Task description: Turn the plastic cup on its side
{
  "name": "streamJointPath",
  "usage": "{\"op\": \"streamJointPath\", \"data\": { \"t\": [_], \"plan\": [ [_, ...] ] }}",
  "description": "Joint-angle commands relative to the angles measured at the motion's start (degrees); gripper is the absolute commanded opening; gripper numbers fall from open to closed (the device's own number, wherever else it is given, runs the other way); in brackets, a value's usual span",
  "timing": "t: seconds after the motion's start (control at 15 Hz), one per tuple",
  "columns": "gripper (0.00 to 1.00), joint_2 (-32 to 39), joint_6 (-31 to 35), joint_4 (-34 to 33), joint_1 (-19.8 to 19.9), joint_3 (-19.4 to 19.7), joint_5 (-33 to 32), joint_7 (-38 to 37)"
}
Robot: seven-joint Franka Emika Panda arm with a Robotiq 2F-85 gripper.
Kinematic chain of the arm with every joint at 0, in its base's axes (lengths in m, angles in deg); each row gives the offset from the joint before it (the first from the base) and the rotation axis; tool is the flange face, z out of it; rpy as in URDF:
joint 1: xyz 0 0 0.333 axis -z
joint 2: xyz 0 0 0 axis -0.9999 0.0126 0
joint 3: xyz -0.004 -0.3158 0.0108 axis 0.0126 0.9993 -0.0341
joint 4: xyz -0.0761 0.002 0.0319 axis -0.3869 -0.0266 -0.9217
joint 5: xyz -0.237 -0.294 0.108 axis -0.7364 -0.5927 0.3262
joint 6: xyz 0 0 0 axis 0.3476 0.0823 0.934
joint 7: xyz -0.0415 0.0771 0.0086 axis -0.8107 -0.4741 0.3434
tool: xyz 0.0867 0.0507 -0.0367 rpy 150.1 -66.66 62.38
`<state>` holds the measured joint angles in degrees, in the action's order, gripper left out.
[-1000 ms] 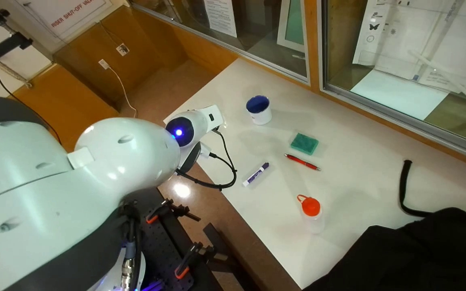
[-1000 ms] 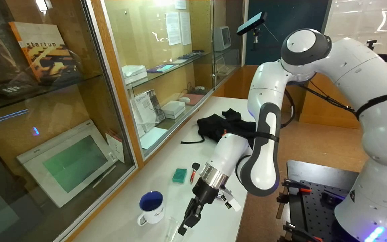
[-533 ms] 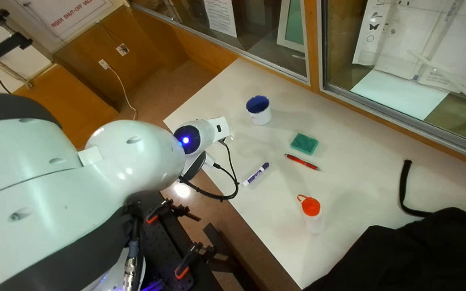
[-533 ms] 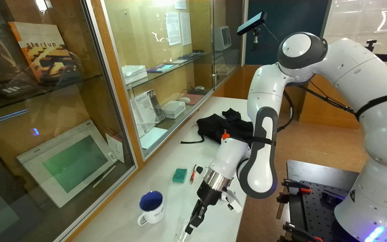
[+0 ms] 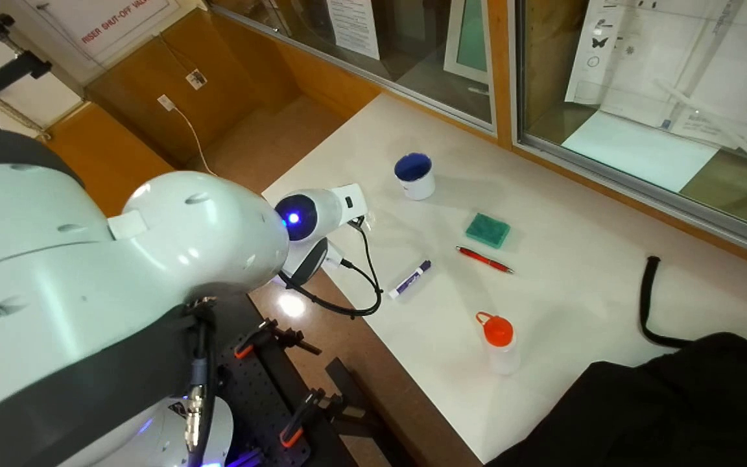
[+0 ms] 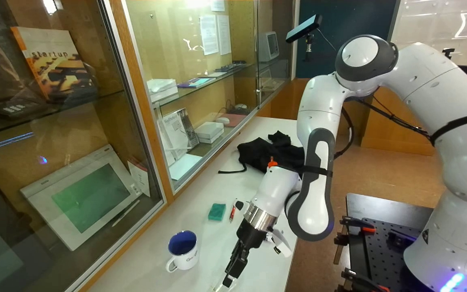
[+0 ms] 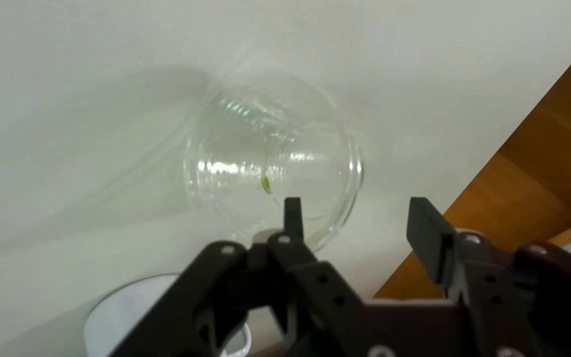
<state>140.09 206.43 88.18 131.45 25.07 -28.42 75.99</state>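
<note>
The clear plastic cup [image 7: 246, 148] shows in the wrist view as overlapping round outlines with a small green mark. Whether it stands upright or tilted I cannot tell. My gripper [image 7: 356, 201] is open. One finger [image 7: 293, 218] overlaps the cup's near edge in that view, while the other finger [image 7: 429, 238] is out past its side. Touching or apart there, I cannot tell. In an exterior view the gripper [image 6: 228, 281] points down at the table, with a bit of the cup [image 6: 220, 288] at the frame's bottom. The wrist hides the jaws in the remaining view.
A white mug [image 6: 187, 258] with a blue inside stands near the cup. Farther along the table lie a green sponge [image 5: 487, 231], a red pen [image 5: 485, 260] and a marker [image 5: 410, 279]. An orange-lidded bottle [image 5: 498, 334] and black cloth [image 5: 659, 402] are beyond. Glass cabinets line one side.
The jaws, closed together earlier, have spread apart. My gripper has shifted to the right in an exterior view and sits slightly lower. The cup has shifted right too and shows lower there.
</note>
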Motion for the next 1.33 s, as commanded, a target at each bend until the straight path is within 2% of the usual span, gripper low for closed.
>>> {"op": "streamJointPath", "data": {
  "t": [0.0, 0.13, 0.4, 0.6, 0.73, 0.87, 1.0, 1.27],
  "plan": [
    [0.89, -7.52, -0.02, 3.29, -1.46, -0.66, 2.14, -2.56],
    [1.00, -10.56, -0.86, 5.36, -0.82, -2.21, 2.52, -4.18],
    [1.00, -19.25, -0.35, 11.91, 2.64, -7.94, 2.96, -8.05],
    [1.00, -27.55, -2.14, 15.22, 3.84, -11.44, 5.26, -11.38],
    [1.00, -33.01, -5.02, 16.30, 4.11, -13.35, 10.85, -10.45],
    [1.00, -38.56, -8.59, 17.28, 4.90, -15.60, 13.84, -11.70],
    [1.00, -44.12, -13.53, 17.74, 6.05, -18.49, 15.46, -13.74],
    [1.00, -48.92, -21.49, 16.32, 8.94, -23.98, 16.43, -15.96]
  ]
}}
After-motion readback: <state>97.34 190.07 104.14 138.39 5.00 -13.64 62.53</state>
